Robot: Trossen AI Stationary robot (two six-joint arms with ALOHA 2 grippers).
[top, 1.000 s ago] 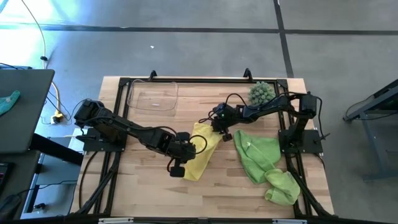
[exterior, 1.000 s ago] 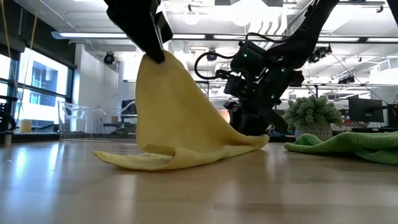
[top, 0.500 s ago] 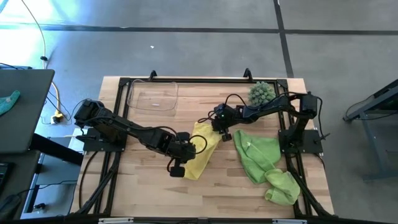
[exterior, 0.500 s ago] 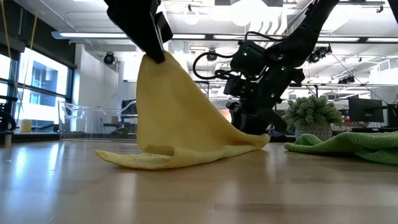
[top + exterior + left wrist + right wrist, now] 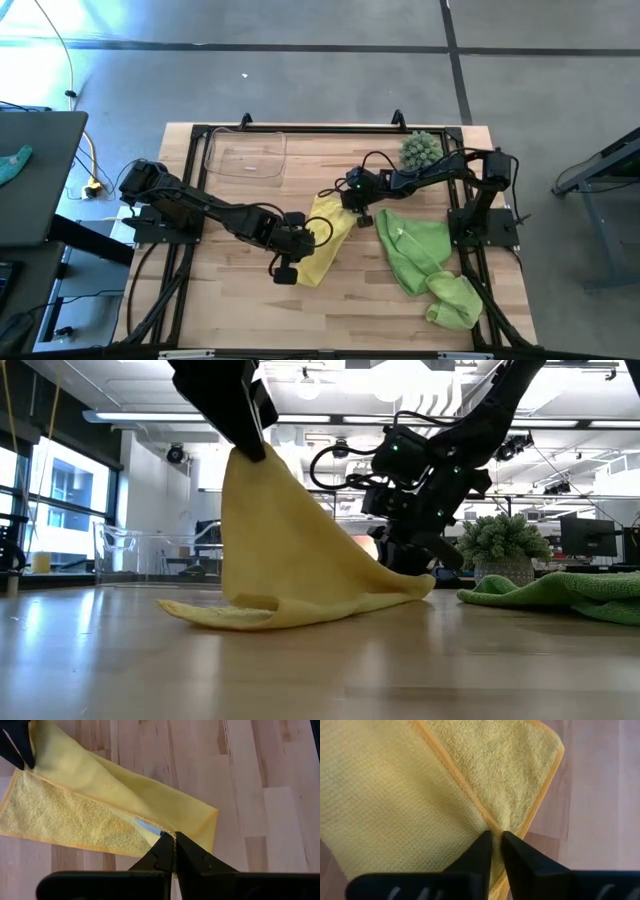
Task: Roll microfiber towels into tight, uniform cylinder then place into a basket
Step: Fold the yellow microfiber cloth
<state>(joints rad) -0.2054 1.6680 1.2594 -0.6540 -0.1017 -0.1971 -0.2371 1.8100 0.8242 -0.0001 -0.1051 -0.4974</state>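
The pale yellow towel stands like a tent at the table's middle, with its lower fold lying on the wood. My left gripper is shut on the towel's raised peak. My right gripper is shut on the towel's far-right corner, low over the table. One light green towel lies bunched at the right. The clear basket stands at the far left. My left gripper pinches the towel's hemmed edge between its two fingers, beside a small blue label. The fingers point down from above. The towel hangs below them, drawn out toward the right gripper, its lower part on the table. My right gripper pinches the towel's hemmed edge near a corner, between its two fingers. It comes slanting down from the table's far right. That corner sits just above the wood, and the cloth runs up from it to the left gripper.
A spiky round green plant stands at the far right, just behind the right arm. The black frame rails run along both sides of the table. Bare wood lies near the front edge.
My right gripper has crept slightly toward the table's right edge with its corner. The towel's lower fold on the table has slid a little the same way. My left gripper has kept the peak where it was.
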